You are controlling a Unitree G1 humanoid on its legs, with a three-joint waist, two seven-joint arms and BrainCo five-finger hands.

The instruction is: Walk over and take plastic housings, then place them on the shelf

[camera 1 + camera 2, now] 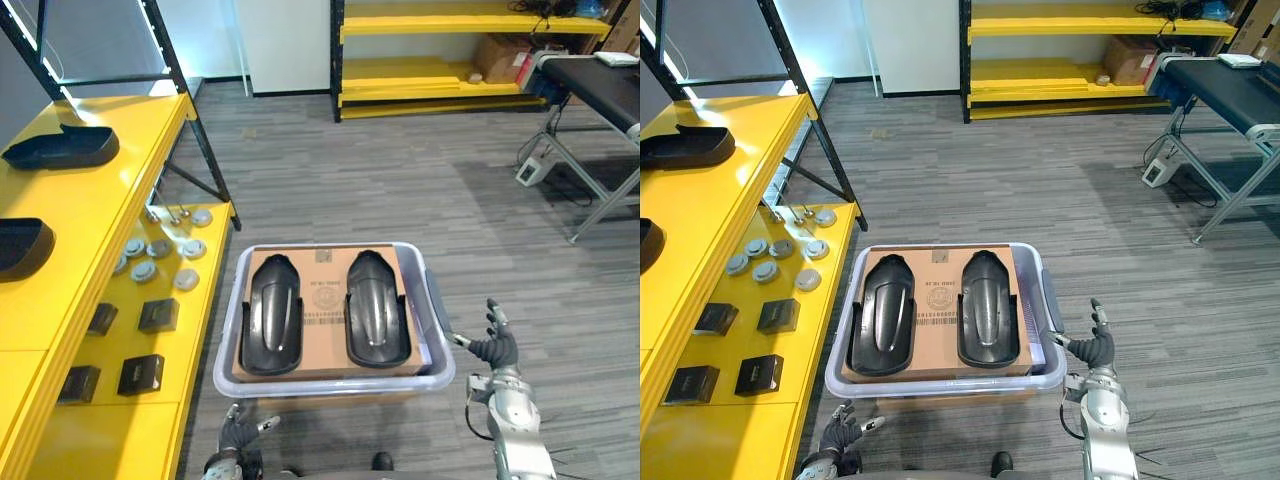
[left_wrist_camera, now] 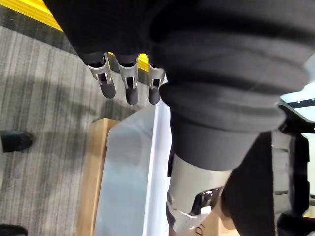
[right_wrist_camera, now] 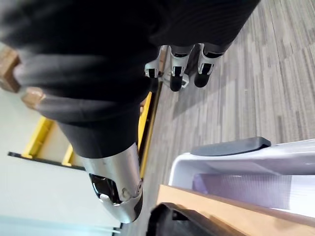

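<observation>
Two black plastic housings, one on the left and one on the right, lie side by side on a cardboard sheet in a translucent white bin in front of me. My right hand hovers just off the bin's right rim, fingers straight and holding nothing. Below the bin's front left corner is my left hand, its fingers relaxed and empty. The yellow shelf runs along the left. On its top level rest two more black housings, one far and one nearer.
The shelf's lower level holds several grey discs and small black boxes. A black shelf post slants down by the bin. A second yellow rack stands at the back, and a black table on metal legs at the right.
</observation>
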